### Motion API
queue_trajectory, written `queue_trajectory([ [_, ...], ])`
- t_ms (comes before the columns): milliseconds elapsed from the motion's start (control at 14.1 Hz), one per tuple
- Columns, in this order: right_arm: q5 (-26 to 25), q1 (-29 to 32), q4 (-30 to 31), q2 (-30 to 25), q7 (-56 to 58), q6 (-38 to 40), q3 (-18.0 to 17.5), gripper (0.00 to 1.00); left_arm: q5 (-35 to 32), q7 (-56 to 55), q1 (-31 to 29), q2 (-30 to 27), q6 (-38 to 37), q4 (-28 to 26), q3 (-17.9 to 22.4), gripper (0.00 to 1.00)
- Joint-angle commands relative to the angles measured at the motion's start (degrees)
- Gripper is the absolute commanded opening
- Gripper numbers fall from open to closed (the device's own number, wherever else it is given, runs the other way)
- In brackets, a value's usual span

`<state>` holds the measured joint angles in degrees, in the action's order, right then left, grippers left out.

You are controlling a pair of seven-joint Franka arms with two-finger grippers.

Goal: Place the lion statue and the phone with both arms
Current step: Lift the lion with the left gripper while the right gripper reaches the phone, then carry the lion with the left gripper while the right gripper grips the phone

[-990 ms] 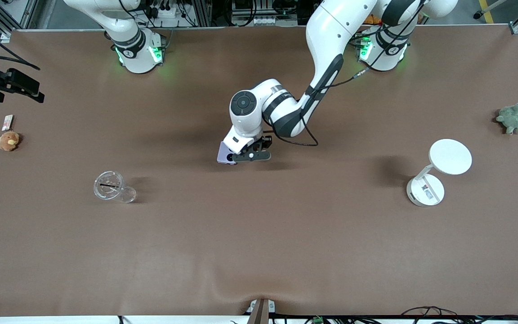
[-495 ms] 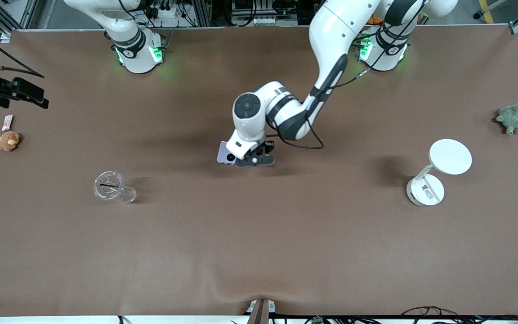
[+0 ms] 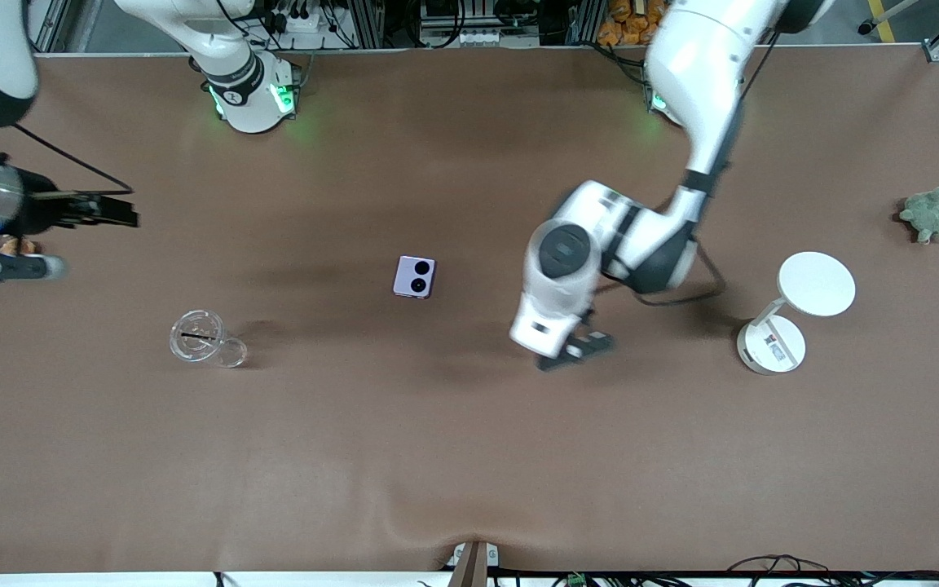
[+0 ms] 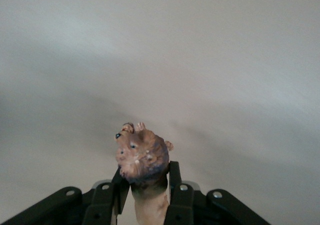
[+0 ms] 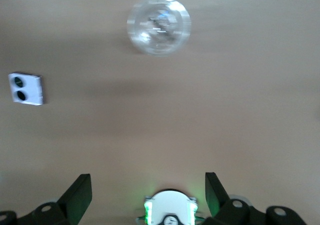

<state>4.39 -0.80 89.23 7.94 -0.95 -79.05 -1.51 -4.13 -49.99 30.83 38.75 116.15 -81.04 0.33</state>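
Observation:
The lavender phone point(image 3: 414, 277) lies flat mid-table with its two black camera circles up; it also shows in the right wrist view point(image 5: 26, 89). My left gripper point(image 3: 574, 352) is over bare table between the phone and the white stand. In the left wrist view it point(image 4: 145, 187) is shut on the reddish-brown lion statue point(image 4: 142, 155), head end sticking out past the fingers. The hand hides the statue in the front view. My right gripper point(image 3: 107, 214) hangs high over the right arm's end of the table, open and empty point(image 5: 148, 187).
A clear stemmed glass sits nearer the front camera than the right gripper, also in the right wrist view point(image 5: 158, 25). A white round-topped stand point(image 3: 795, 310) and a green plush toy point(image 3: 930, 214) are toward the left arm's end.
My left gripper has swung away from beside the phone toward the left arm's end, uncovering the phone. The right arm has moved in over its end, covering the orange-brown plush.

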Motion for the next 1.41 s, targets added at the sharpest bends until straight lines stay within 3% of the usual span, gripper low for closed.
queue_trajectory([
  [0, 6.5, -3.1, -0.8, 2.9, -4.7, -2.2, -0.1, 1.0, -1.1, 9.3, -7.7, -1.1, -3.1, -1.1, -0.8, 0.14],
  [283, 7.3, -11.3, 2.5, 6.4, -17.8, -12.3, -0.1, 1.0, -1.2, 23.9, -15.4, -0.9, -3.1, -1.1, -0.8, 0.19],
  [636, 7.6, -21.2, 17.0, 9.3, -21.2, -36.0, -0.1, 1.0, -4.4, 42.1, -21.1, 0.5, -2.6, -1.3, -0.8, 0.19],
  [848, 7.6, -27.8, 19.1, 14.6, -32.1, -46.6, -0.1, 1.0, -4.3, 43.1, -24.1, 2.9, 1.6, -1.1, -0.8, 0.19],
  [990, 7.6, -30.1, 19.2, 17.6, -32.4, -49.3, -0.1, 1.0, -4.4, 43.5, -24.4, 5.1, 4.9, -1.1, -0.8, 0.19],
  [1202, 7.6, -31.8, 20.4, 19.7, -32.5, -52.6, -0.1, 1.0, -4.4, 43.4, -24.2, 5.6, 7.7, -1.2, -0.9, 0.27],
  [1273, 7.6, -31.9, 21.7, 19.8, -32.5, -54.4, -0.1, 1.0, -4.4, 43.5, -24.3, 5.6, 7.7, -1.4, -0.9, 0.34],
  [1343, 7.6, -32.2, 22.8, 19.8, -32.4, -55.9, -0.2, 1.0, -4.4, 43.5, -24.2, 5.7, 7.7, -1.4, -0.9, 0.54],
])
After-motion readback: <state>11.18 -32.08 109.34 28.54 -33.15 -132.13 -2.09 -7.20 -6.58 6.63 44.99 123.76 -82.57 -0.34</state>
